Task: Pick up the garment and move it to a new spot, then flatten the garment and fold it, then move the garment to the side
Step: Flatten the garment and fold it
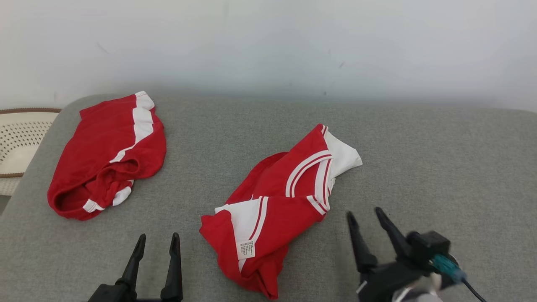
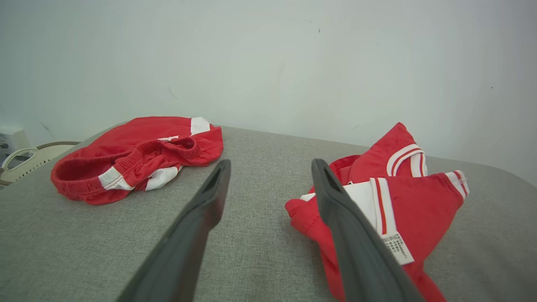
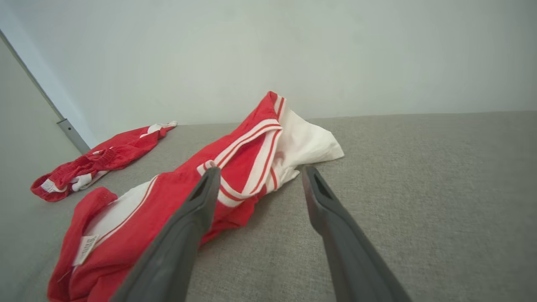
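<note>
On the grey cushion (image 1: 419, 167), middle | garment (image 1: 277, 201) is seen crumpled, not yet flattened | left gripper (image 1: 159, 237) at its 8 o'clock, right gripper (image 1: 365, 212) at 4 o'clock, both held spread and empty, likely so its edges can be pinched

My head camera looks forward and down from above the grey bench (image 1: 419, 167), facing the pale wall (image 1: 268, 42). My left pincer (image 1: 159, 237) rises at its lower left and my right pincer (image 1: 364, 213) at its lower right. The camera on my left wrist sits low, just over the fabric. It looks along its own fingers (image 2: 209, 201) toward the same wall, with the red shorts (image 2: 138, 151) ahead on its left and the crumpled red-and-white shirt (image 2: 419, 205) close on its right. My right wrist camera is equally low and near, and sees that shirt from its other side. All three views share both garments, the bench and the wall.
</note>
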You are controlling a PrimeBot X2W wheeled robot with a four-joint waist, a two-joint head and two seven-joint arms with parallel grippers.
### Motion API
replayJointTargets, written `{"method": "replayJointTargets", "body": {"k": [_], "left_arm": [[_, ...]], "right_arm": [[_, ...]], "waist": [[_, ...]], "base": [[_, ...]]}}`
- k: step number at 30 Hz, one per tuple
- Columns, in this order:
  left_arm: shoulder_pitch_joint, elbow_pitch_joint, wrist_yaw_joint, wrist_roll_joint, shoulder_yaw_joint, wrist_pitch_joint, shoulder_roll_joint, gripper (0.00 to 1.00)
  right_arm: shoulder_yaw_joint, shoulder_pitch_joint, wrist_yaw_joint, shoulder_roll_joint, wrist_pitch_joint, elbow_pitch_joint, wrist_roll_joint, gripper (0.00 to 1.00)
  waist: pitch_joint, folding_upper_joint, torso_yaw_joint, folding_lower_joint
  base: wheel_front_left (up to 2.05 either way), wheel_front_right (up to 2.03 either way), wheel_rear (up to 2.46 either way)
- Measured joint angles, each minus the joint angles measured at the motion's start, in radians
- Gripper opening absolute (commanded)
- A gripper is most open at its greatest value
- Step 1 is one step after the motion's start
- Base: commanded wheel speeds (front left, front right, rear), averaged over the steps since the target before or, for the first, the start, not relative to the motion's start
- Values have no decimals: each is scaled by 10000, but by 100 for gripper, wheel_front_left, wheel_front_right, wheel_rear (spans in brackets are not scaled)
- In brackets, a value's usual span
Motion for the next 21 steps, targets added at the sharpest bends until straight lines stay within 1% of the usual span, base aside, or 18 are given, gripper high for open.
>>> {"method": "replayJointTargets", "body": {"k": [3,7,13,18,19,21], "left_arm": [[0,10,-86,31,50,0,-6,100],[-4,52,-163,23,-15,0,-23,100],[-36,167,-190,-132,-199,-2,-33,100],[-68,261,-111,-303,-508,-2,-38,100],[-72,265,-79,-345,-548,-2,-38,100],[-76,290,-67,-445,-631,-2,-40,100]], "right_arm": [[930,-581,0,-251,441,123,481,100],[1801,-1441,0,-685,849,663,1074,100],[2761,-2587,0,-1187,1187,1919,1822,100],[3496,-3212,0,-1522,1315,3030,2399,100],[3607,-3300,0,-1547,1317,3193,2556,98],[3875,-3466,0,-1595,1319,3538,2773,0]], "waist": [[5,0,65,0],[16,0,214,0],[41,0,616,0],[70,0,1054,0],[76,0,1140,0],[88,0,1307,0]], "base": [[0,0,0],[0,0,0],[0,0,0],[0,0,0],[0,0,0],[0,0,0]]}}
